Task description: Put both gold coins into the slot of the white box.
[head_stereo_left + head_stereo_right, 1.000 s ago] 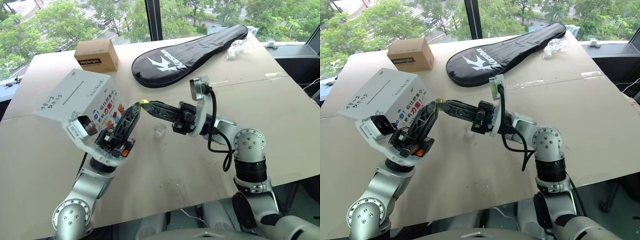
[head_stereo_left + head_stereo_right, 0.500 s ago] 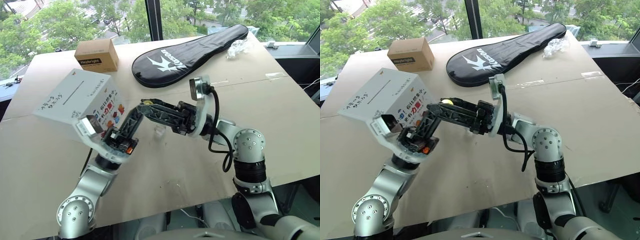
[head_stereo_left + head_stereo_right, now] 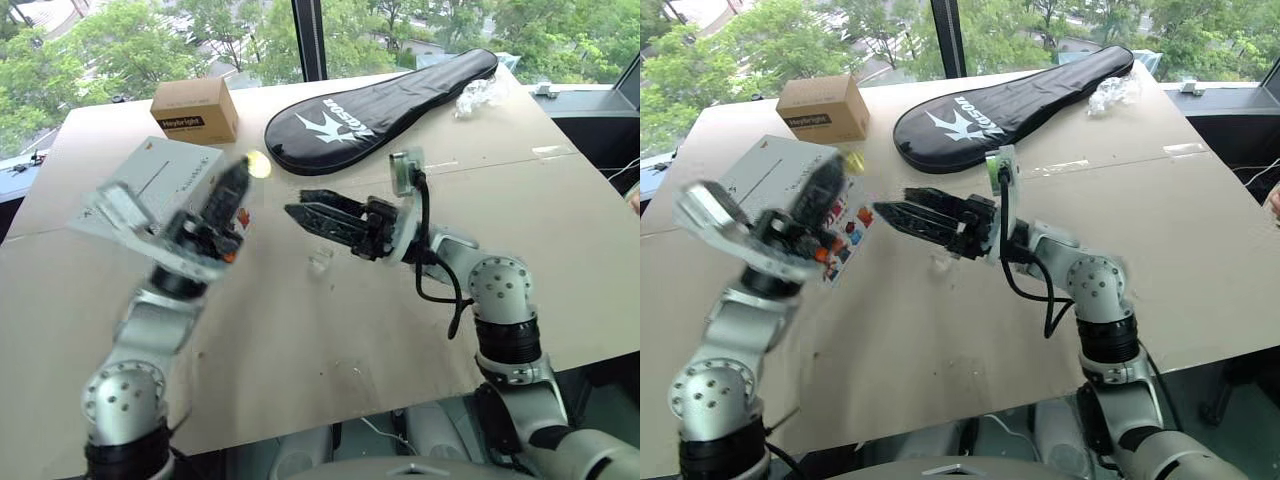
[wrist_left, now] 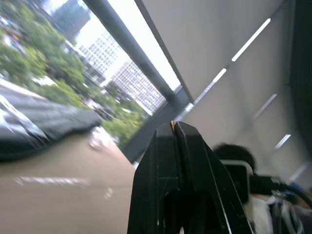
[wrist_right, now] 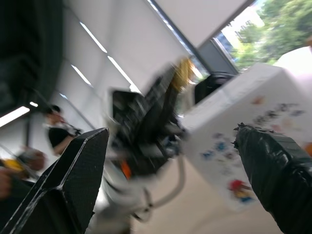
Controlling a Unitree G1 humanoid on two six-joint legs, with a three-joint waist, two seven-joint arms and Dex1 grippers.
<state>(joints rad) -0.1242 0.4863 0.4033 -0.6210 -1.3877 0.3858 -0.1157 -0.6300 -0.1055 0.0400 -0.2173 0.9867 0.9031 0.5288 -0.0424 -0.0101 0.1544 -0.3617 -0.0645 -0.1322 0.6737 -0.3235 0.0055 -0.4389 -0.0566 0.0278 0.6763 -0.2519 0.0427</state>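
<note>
The left gripper (image 3: 243,177) is pinching a gold coin (image 3: 259,164) at its tips, fingers pressed tight together, and holding it up beside the white box (image 3: 150,182). The left wrist view shows a thin gold edge (image 4: 171,123) peeking out between the shut fingers. The coin is being held high because the slot (image 3: 152,183) is on the box's top face — it has to come down from above.

The right gripper (image 3: 300,206) is pointing across at the left one with its fingers spread wide and nothing between them, probably because it has just passed the coin over.

A second ago both grippers were meeting at the coin, lower down in front of the box's cartoon side. Now the right fingers have let go, and the left arm has lifted the coin up toward the box's top.

A small clear plastic holder (image 3: 320,262) is lying on the cardboard table (image 3: 560,230), below the right gripper. I cannot see the second coin.
</note>
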